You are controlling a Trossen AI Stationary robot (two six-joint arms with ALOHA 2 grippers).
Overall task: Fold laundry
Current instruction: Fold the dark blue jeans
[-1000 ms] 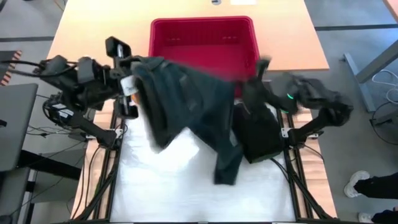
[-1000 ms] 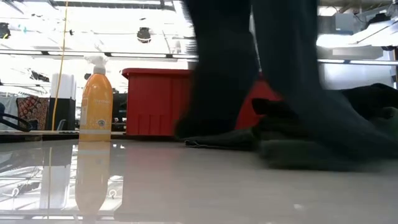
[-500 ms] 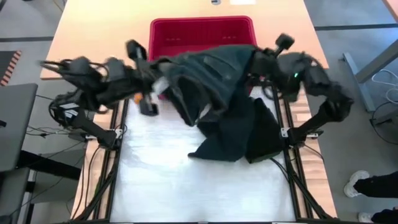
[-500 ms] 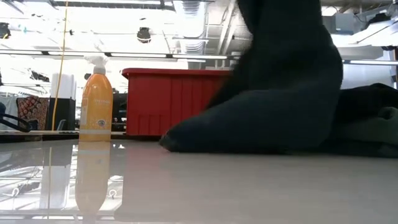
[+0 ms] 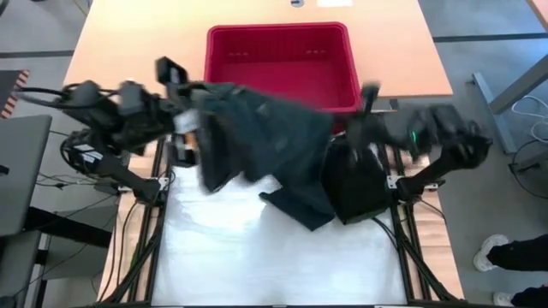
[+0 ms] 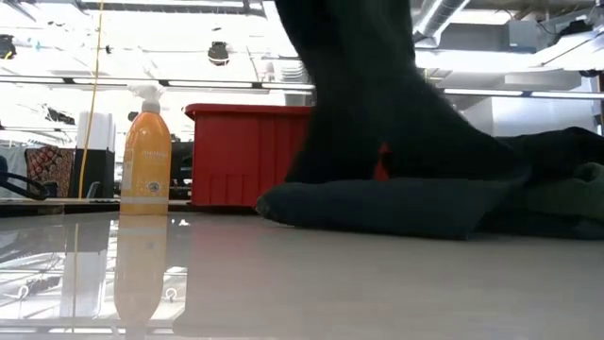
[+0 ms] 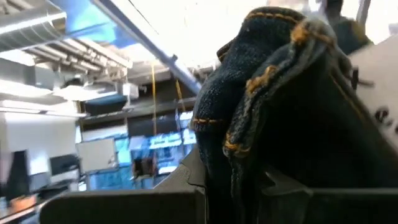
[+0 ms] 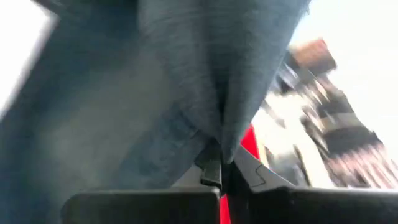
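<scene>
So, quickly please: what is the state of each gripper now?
Left gripper: closed on the dark blue garment, held up.
Right gripper: closed on the same garment's other edge.

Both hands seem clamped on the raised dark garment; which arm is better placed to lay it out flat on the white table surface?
Left, probably. The left hand grips the dark denim-like garment beside bare white table surface; the right hand hangs over the black cloth pile.

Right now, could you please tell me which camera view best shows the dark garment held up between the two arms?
The high view: the garment spans from the left gripper to the right gripper, its lower end on the table. The low view shows that draped end; each wrist view shows only a pinched fold.
</scene>
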